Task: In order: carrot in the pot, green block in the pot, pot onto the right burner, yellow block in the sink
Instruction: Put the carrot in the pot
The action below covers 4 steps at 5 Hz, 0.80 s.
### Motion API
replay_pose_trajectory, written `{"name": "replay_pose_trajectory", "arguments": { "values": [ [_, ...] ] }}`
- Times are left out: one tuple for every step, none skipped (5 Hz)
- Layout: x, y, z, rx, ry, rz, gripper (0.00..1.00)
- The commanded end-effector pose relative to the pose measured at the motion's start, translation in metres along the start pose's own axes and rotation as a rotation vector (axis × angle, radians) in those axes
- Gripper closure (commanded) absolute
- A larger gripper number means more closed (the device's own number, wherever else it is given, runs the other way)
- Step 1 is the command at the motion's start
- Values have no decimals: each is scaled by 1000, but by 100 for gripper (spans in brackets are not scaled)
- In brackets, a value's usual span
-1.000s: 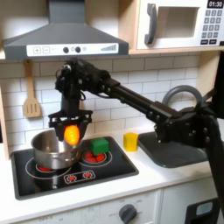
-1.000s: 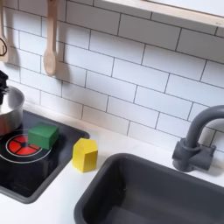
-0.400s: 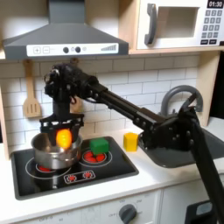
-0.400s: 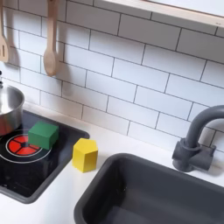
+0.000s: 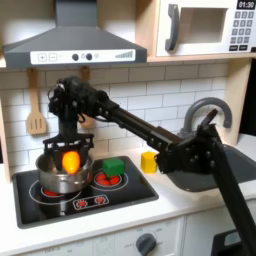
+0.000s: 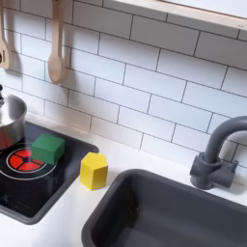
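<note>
Since the earlier frames, the end effector (image 5: 70,158) has shifted toward 9 o'clock in the first exterior view and lowered, now standing over the pot (image 5: 62,178). Its jaws are closed on the carrot (image 5: 71,159), which hangs within the pot's rim; contact with the pot floor cannot be determined. Step one is judged nearly complete, pending release. Remaining: the green block (image 6: 46,148) sits on the right burner (image 6: 26,162); the pot occupies the burner at 9 o'clock of it; the yellow block (image 6: 94,170) rests on the tabletop (image 6: 68,217), between cooktop and sink (image 6: 154,232).
</note>
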State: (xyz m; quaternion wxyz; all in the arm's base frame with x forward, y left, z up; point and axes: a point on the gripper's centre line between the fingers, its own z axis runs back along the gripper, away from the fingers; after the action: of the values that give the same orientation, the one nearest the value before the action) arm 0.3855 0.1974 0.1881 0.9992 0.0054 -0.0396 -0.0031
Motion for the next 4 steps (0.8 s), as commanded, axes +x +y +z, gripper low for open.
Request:
{"name": "replay_pose_trajectory", "arguments": {
  "values": [
    [10,7,0,28,-54,-29,100],
    [9,11,5,33,-66,-36,100],
    [9,12,13,38,-80,-37,100],
    [8,10,6,34,-62,-43,100]
  ]
}}
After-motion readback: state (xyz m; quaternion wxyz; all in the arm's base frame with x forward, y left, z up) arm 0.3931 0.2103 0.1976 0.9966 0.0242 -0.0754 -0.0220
